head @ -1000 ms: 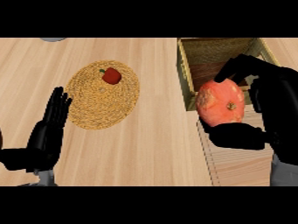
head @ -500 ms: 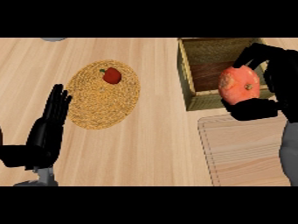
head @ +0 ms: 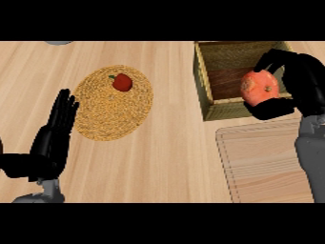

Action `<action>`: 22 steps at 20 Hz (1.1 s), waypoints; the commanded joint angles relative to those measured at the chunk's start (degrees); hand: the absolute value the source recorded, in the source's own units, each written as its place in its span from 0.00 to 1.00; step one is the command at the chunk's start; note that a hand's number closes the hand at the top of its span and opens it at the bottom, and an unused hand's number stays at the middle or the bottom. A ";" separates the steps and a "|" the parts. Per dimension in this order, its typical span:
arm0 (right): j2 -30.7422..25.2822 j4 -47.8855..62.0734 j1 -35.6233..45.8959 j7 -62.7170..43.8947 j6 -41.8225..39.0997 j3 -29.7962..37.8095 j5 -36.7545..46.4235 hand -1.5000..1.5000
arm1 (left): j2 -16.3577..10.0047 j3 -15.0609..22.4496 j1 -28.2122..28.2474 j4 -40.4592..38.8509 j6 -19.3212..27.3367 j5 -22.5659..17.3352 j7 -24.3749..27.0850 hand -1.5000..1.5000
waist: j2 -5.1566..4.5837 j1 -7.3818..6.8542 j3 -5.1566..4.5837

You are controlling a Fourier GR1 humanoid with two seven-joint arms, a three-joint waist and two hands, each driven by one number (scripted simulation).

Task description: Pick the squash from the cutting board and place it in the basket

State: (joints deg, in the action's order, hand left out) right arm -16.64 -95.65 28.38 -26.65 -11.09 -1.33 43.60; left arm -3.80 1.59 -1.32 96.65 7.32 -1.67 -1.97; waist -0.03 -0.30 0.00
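Wooden counter (head: 157, 157): right hand (head: 302, 86), fingers curled round squash (head: 258, 87), over basket (head: 210, 97) upper right; left hand (head: 52, 138) flat-fingered, lower left.

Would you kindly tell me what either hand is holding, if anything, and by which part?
The right hand holds the orange squash above the basket, fingers curled round its far side, thumb against its near side. The left hand holds nothing.

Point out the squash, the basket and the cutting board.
squash (head: 258, 89), head view, its orange side.
basket (head: 226, 110), head view, its near wall.
cutting board (head: 263, 162), head view, its bare top.
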 commanded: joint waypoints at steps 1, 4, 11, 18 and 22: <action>2.22 -1.40 -3.91 1.73 2.00 -0.26 1.39 1.00 | 0.46 -0.47 0.63 -0.35 -0.48 -0.09 1.29 0.50 | 0.05 0.21 -0.01; -0.93 6.72 0.93 5.86 0.85 4.73 -1.07 1.00 | 0.36 -2.07 -1.55 -4.40 -1.24 -0.94 3.09 0.50 | -0.01 0.18 -0.01; 2.60 12.98 -1.44 6.93 8.98 5.94 1.59 1.00 | 0.23 -1.18 1.86 0.58 -1.73 -0.56 1.76 0.50 | 0.02 0.05 -0.01; 0.25 16.53 -2.52 14.86 7.72 7.47 -1.00 0.00 | 2.32 2.14 5.06 5.33 -0.26 1.91 0.12 0.50 | 0.05 0.03 0.01; 2.60 18.31 2.60 14.27 10.43 8.90 -2.46 0.00 | 0.08 -3.15 0.10 -4.45 -3.29 -1.40 4.28 0.50 | -0.08 0.03 -0.02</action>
State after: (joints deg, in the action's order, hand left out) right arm -15.95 -80.20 29.06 -14.22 -3.96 6.95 41.65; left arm -3.45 -0.02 -0.58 97.30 5.72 -1.95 -1.76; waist 0.19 -0.13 -0.12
